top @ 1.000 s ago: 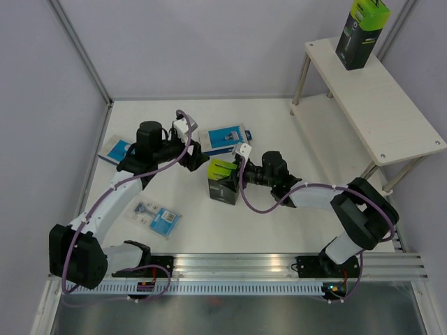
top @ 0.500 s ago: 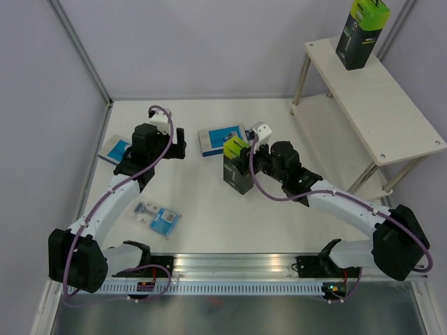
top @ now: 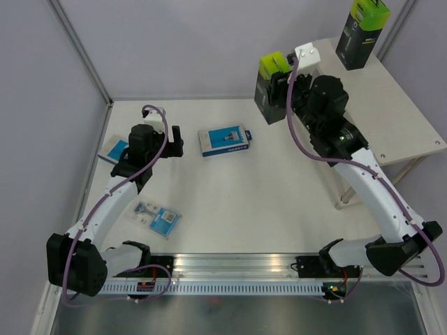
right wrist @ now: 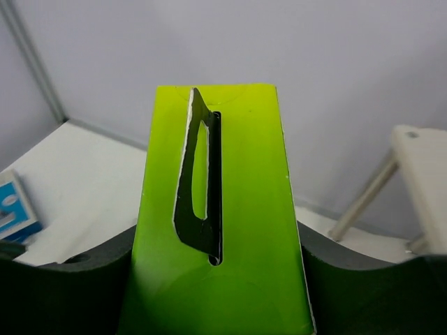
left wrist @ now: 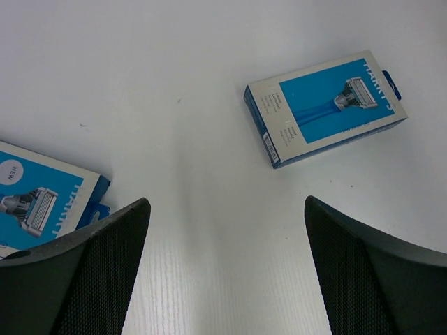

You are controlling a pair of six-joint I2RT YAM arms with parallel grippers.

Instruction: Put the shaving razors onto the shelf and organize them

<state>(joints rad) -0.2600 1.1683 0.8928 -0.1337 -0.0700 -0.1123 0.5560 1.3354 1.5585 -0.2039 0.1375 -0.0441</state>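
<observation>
My right wrist view shows only the black box's [right wrist: 220,209] lime-green top clamped in my right pincer [top: 283,98]. The overhead view shows that arm reaching high, the box in the air near the shelf's [top: 391,105] left end. My left pincer [left wrist: 223,265] gapes wide and empty, low over the tabletop [top: 279,202] between two flat blue boxes [left wrist: 325,108] [left wrist: 42,202].

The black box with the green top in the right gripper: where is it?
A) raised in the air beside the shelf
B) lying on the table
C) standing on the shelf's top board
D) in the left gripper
A: the right gripper holds the black box with the green top in the air beside the shelf, not on it.
</observation>
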